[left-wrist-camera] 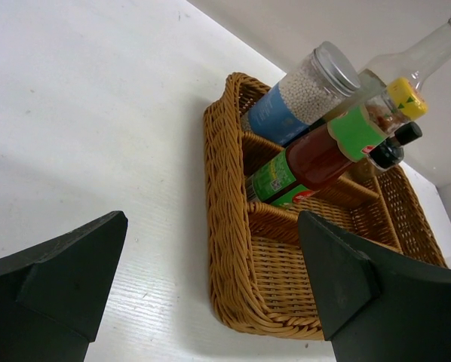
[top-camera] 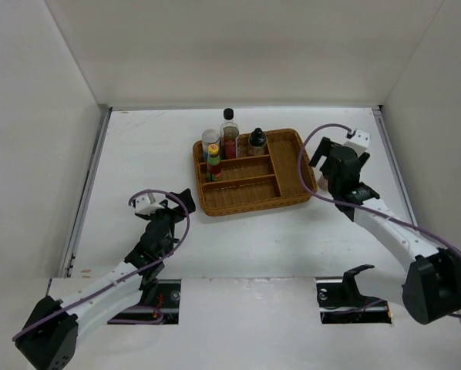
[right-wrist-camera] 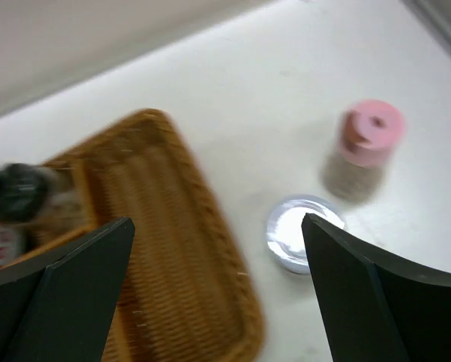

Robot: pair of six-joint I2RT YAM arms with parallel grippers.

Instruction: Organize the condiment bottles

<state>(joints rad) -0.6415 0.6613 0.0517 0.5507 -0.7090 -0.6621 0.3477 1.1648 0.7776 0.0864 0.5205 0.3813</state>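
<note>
We see 4 bottles (top-camera: 229,142) upright in a wicker tray (top-camera: 288,193), a pink-capped bottle (right-wrist-camera: 363,147) and jar (right-wrist-camera: 301,234) beside it, left end effector (left-wrist-camera: 212,226) and right end effector (right-wrist-camera: 218,221) both wide open, empty.

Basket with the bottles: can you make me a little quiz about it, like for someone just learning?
1. True or false: the pink-capped bottle stands on the table, outside the basket.
2. How many bottles stand in the basket? A two, B four, C six.
3. Is the right gripper open or shut?
Key: 1 true; 2 B; 3 open, holding nothing.
</note>
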